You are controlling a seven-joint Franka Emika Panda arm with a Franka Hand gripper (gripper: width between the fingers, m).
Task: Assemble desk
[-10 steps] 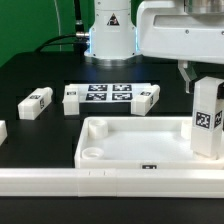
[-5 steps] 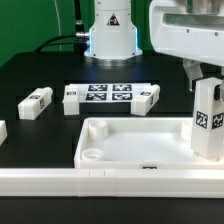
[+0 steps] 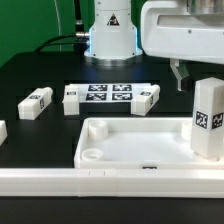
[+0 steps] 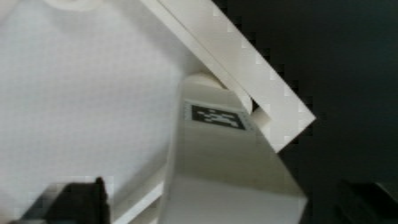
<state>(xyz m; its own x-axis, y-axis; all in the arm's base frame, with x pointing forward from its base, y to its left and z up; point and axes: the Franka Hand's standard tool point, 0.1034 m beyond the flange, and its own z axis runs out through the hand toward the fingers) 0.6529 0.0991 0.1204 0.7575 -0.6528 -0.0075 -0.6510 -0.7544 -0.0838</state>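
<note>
Hard to read the gripper from the exterior view: just one dark finger under the white arm housing, the other lost near the frame's right edge. Clearer from the wrist view: two dark fingertips wide apart, flanking the leg with a gap on either side. Released, gripping nothing, and in the exterior view hanging just above the leg.

Cut off at the exterior view's right: the tabletop. Cut off at its left: a loose leg. Blurred in the wrist view: a slice of rim and the leg's tag, pattern unreadable.

White plastic tray for a tabletop, on the black table just behind the rail. Raised rim all round, a round socket in the near corner on the exterior view's left. Upright at the end on the exterior view's right, the white block leg, black-white tag toward the camera. Cannot tell, behind the rim, how seated.

Farther back, apart from the tabletop: the marker board, a loose leg just beside one end, a loose leg just beside the other, a loose leg off to the exterior view's left.
</note>
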